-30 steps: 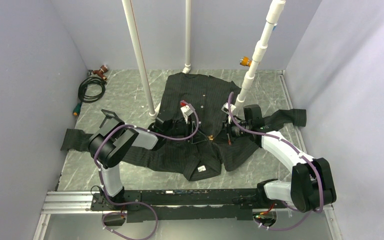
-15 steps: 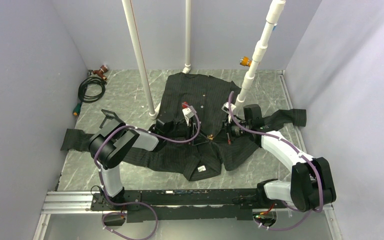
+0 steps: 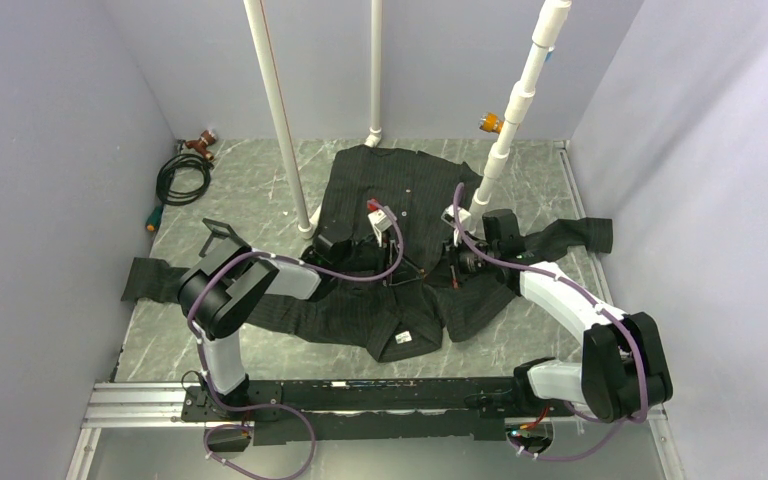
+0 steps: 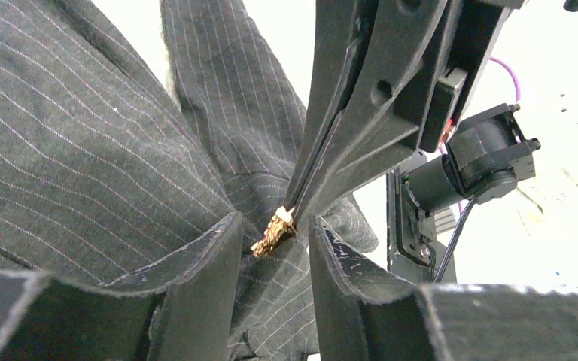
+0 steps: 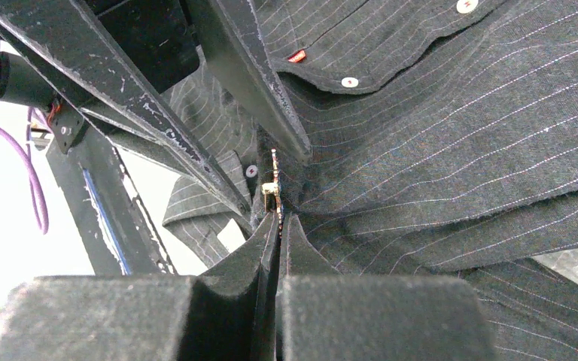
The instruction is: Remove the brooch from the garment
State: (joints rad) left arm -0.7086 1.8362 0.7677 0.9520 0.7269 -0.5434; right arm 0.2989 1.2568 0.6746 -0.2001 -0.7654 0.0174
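The right gripper pinches the brooch at its edge, jaws closed tight on it. The left gripper stands narrowly open, one finger on each side of the brooch, above a raised fold of the shirt. Bare table surrounds the shirt.

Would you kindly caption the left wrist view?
Right gripper pinches small gold-glinting brooch on black pinstriped shirt; left gripper open around it.

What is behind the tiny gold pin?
The garment, black cloth with pale stripes, lies right behind the brooch. Its fastening cannot be seen: the shut right end effector and folds of cloth cover it.
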